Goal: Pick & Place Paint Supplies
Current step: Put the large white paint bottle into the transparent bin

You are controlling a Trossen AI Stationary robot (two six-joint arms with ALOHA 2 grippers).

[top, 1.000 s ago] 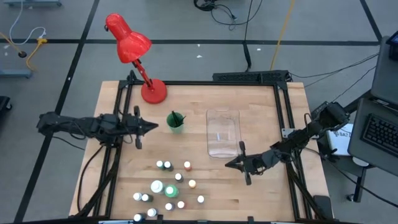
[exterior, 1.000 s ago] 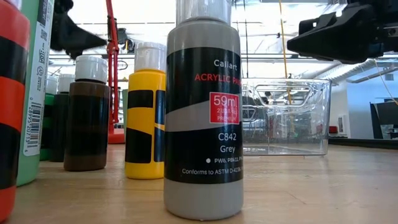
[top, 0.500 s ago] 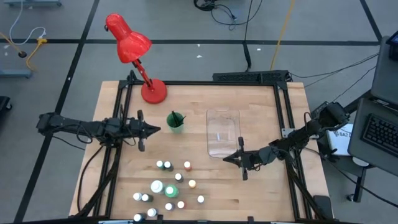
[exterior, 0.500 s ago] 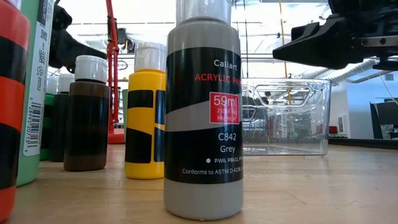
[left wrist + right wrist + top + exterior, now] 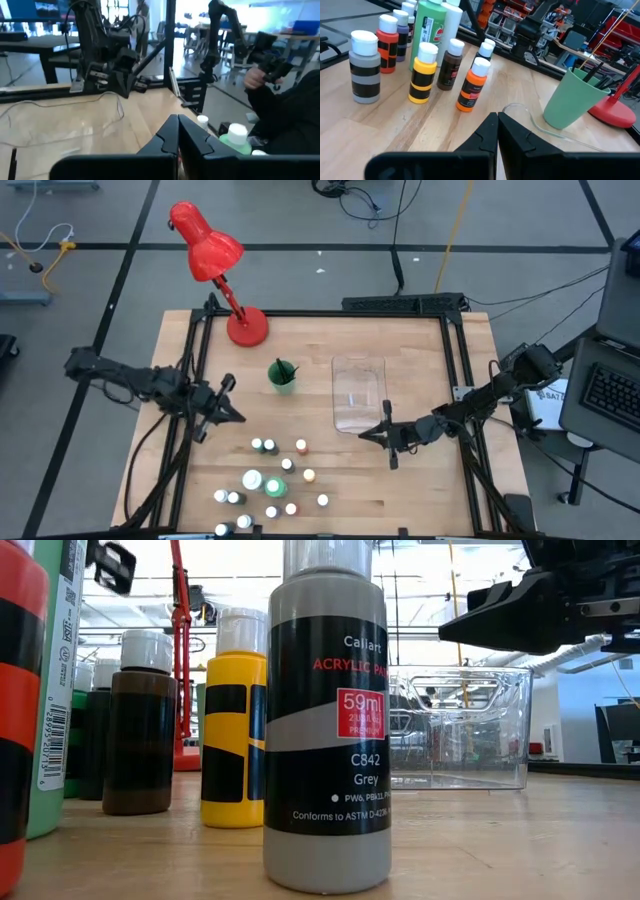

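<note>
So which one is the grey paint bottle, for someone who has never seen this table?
Start at the clear bin mid-table, then drop to the cluster of bottles at the near edge. The grey bottle stands apart at the cluster's end, next to the orange-red one. It alone has a grey body with black bands, under a white cap.

Your paint bottles all stand upright in a loose cluster on the near part of the table, every white cap on. From table height, the grey bottle stands closest, labelled acrylic, with a yellow black-banded bottle and a dark brown bottle behind it. From the right wrist view you can also pick out an orange bottle, a red-orange bottle and a taller green bottle among them. Your dark-handled brushes stand tilted in a green cup, apart from the cluster.
</note>
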